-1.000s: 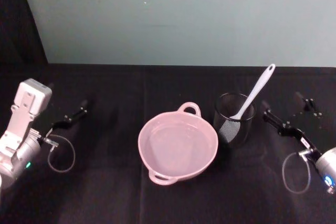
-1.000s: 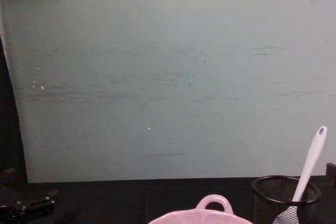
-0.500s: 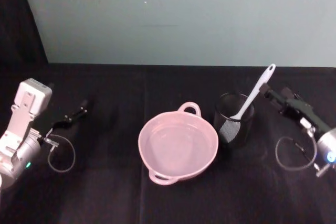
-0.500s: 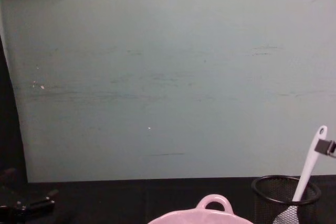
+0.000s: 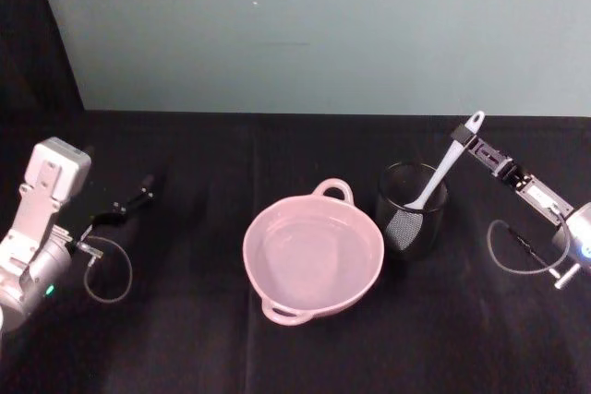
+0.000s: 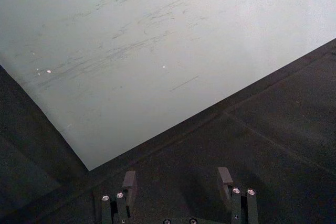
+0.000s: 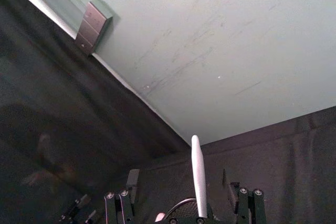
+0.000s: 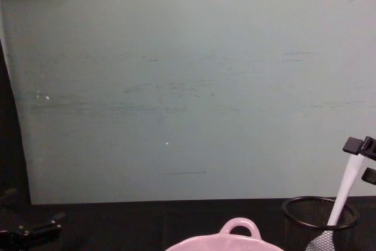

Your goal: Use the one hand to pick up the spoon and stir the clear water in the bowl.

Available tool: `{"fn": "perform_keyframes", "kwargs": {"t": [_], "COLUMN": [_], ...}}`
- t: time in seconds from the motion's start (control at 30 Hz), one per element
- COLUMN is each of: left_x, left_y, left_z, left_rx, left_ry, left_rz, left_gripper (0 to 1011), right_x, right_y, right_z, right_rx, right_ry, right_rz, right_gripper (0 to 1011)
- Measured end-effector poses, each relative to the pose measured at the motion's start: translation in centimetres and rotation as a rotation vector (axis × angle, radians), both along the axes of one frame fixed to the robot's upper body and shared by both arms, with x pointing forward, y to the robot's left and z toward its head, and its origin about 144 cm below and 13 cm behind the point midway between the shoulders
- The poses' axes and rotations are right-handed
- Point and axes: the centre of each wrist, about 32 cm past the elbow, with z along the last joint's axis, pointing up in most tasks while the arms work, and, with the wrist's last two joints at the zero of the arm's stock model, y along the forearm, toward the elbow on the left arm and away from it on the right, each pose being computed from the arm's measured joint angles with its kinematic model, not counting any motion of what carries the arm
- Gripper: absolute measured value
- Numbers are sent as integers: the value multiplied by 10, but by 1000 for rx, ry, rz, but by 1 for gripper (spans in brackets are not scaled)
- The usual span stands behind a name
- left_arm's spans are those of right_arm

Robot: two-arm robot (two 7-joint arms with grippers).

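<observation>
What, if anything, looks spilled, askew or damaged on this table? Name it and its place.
Nothing stands out. The bowl sits upright with no spill beside it; the spoon leans in the mesh cup, its handle top between the open fingers of the right gripper. The left gripper rests idle on the left.

Overall: dim scene; you get soft, even light on the pale wall (image 8: pixel 188 86).
Counter: the black cloth counter (image 5: pixel 185 339) swallows light; shadows on it cannot be told.
Bowl: faint sheen along the bowl (image 5: pixel 319 302) rim.
Glow: blue spot on the right wrist (image 5: pixel 582 251), green on the left wrist (image 5: pixel 48 290).
</observation>
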Motion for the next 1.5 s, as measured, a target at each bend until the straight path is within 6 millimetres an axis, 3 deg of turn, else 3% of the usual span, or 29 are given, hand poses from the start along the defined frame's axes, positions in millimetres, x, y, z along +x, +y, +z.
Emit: {"fn": "perform_keyframes", "kwargs": {"t": [0.17, 0.47, 1.07, 1.5], "left_x": [0, 0, 0, 0], "left_y": [0, 0, 0, 0], "left_z": [0, 0, 0, 0], "left_rx": [0, 0, 0, 0], "left_ry": [0, 0, 0, 0], "left_rz": [0, 0, 0, 0], "left_gripper": [1005, 1005, 1005, 1005], "right_x": [3, 7, 10, -7], "right_y": [1, 4, 2, 17], "right_z": [-1, 1, 11, 58], "right_rx": [9, -11, -110, -413], "right_ry": [5, 3, -44, -238], "right_rz": [16, 28, 45, 22], "right_gripper": [985, 760, 162, 122]}}
